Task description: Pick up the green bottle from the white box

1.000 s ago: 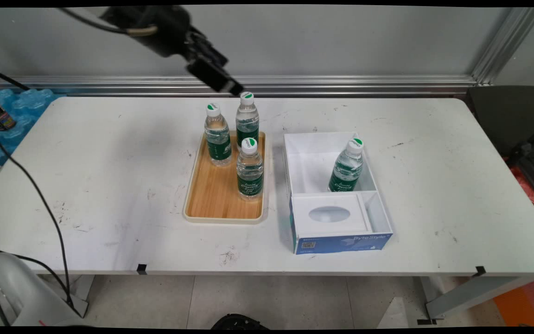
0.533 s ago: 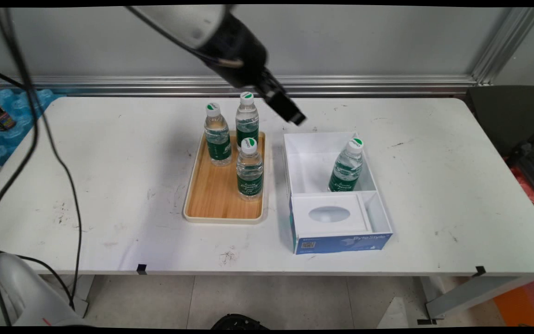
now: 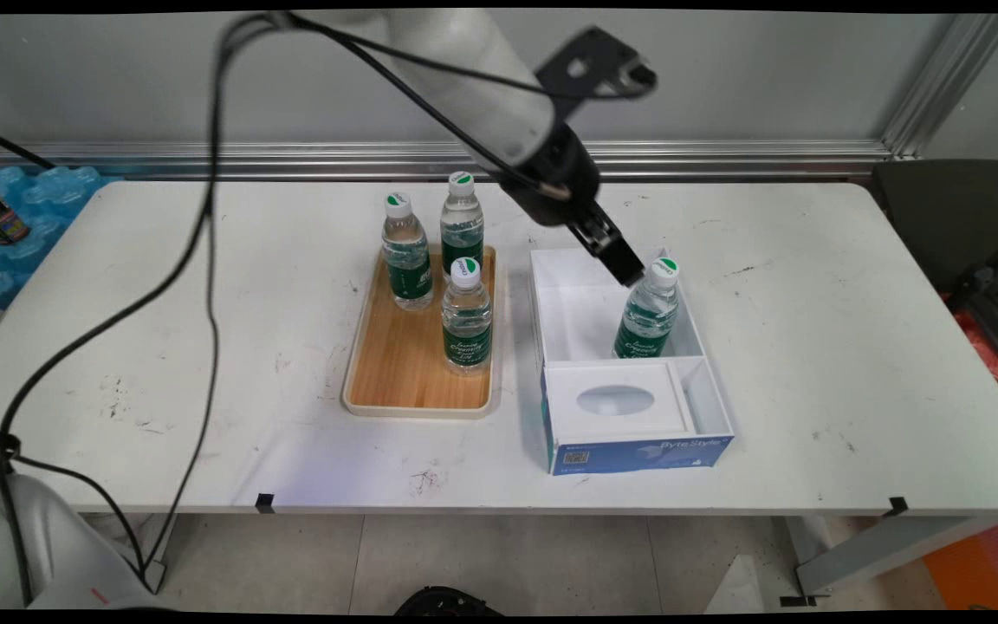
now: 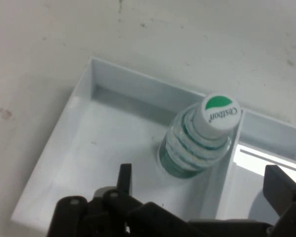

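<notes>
Currently nearest: bottle in the box (image 3: 648, 316), its cap (image 3: 663, 270) just beside the fingertips in the main view; cannot tell whether touching.
Gripper (image 3: 625, 264): hangs over the box's large back compartment, slanting down from the upper left toward the cap.
Pincer state: fingers (image 4: 124, 177) spread apart in the hand view, clamped on nothing.
Direction: lies ahead of the gripper (image 4: 202, 185) and roughly between the lines of the two fingers in the hand view, beyond the fingertips, not yet between them.
Long axis: stands nearly upright, leaning a little with the cap (image 4: 217, 115) uppermost; seen almost end-on from the hand, the bottle in the box (image 4: 200, 140) foreshortened below its cap.
Box (image 3: 581, 260): white inside, blue at the front, resting on the table (image 3: 204, 303) right of centre; holds the bottle in the near right corner of the large compartment, against the divider.
Box in hand view (image 4: 91, 66): far wall and corner bare, floor of the compartment otherwise unoccupied.
Front insert (image 3: 616, 400): white, with an oval opening, on the near side of the divider.
Wooden tray (image 3: 417, 403): just left of the box, apart from it.
Tray bottles: back left bottle (image 3: 405, 260), back right bottle (image 3: 462, 221), front bottle (image 3: 467, 321), all upright, well clear of the gripper.
</notes>
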Available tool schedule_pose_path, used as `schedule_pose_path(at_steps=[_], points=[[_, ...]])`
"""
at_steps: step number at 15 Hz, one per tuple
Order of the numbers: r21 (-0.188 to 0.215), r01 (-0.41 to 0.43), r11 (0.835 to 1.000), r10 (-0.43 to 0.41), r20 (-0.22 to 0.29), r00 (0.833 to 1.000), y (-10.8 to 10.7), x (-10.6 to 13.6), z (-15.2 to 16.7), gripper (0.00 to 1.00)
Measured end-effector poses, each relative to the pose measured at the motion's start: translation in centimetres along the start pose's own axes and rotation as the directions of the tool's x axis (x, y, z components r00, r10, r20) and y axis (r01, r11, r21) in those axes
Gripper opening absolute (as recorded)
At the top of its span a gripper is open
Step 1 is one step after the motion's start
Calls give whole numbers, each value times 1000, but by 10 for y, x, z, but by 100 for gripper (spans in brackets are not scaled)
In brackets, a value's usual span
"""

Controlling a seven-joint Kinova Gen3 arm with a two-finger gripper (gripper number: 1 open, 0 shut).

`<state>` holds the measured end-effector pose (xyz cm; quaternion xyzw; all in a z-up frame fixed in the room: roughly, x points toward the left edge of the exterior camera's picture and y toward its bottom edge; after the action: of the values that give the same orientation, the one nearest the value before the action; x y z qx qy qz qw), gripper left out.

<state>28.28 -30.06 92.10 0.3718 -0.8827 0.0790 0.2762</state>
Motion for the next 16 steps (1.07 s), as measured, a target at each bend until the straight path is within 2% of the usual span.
schedule_pose_path(at_steps=[4, 7, 14, 15, 16], points=[[-17, -39, 999, 39, 26, 999, 2, 8, 50, 100], [-33, -77, 997, 78, 36, 996, 2, 10, 76, 100], [-57, -146, 988, 148, 44, 988, 2, 13, 112, 100], [-59, -151, 987, 154, 44, 987, 2, 13, 114, 0], [-62, -159, 985, 162, 43, 986, 2, 13, 116, 0]])
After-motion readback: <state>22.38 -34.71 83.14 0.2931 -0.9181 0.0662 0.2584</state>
